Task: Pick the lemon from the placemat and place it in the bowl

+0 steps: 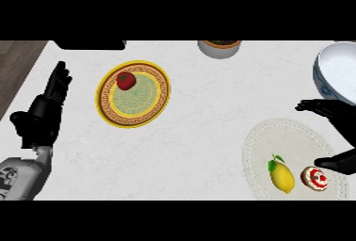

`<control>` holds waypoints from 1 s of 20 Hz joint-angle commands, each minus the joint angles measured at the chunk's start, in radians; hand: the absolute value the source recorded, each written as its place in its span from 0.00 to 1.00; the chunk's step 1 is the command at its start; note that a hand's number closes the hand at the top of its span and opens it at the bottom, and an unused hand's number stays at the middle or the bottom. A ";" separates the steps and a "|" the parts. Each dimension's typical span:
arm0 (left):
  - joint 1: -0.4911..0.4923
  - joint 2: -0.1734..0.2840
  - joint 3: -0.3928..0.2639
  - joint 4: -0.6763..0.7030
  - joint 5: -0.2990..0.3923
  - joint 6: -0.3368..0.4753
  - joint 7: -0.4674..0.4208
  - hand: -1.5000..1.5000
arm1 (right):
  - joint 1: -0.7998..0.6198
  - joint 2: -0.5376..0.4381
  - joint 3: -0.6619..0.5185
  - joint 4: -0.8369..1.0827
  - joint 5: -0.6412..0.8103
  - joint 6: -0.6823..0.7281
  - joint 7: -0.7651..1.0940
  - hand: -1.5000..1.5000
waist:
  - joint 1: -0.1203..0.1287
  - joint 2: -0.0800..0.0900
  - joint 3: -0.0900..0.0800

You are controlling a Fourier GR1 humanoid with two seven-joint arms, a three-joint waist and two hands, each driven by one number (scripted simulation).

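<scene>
Yellow oval lemon [281, 177] lies on the round pale woven placemat [278, 136] beside a small red-and-white round item [317, 179], the black right hand [334, 113] open above it near the white-and-blue bowl [334, 70], the left hand [45, 110] resting open over the white marble worktop [201, 117].

Lemon [281, 177] on placemat [278, 136], bowl [338, 70] behind

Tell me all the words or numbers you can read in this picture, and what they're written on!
There are none to read.
The plate has a gold patterned rim, but it forms no letters.
The small round thing beside the lemon on the placemat has red and white markings, too small to read as any word or number.
The bowl has a blue pattern, but no letters or numbers.
</scene>
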 commanded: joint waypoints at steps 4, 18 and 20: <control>-0.048 0.001 -0.022 -0.025 -0.032 0.017 0.086 0.50 | -0.054 -0.178 0.026 0.062 0.271 0.173 -0.290 0.00 | -0.002 -0.009 -0.003; -0.002 0.007 -0.006 -0.066 -0.047 -0.018 0.107 0.50 | -0.186 -0.247 0.336 -0.032 0.700 -0.046 -0.314 0.00 | -0.006 -0.016 -0.011; -0.014 -0.022 -0.036 -0.067 -0.089 0.016 0.133 0.50 | -0.195 -0.240 0.385 -0.016 0.755 -0.062 -0.334 0.00 | -0.008 -0.016 -0.011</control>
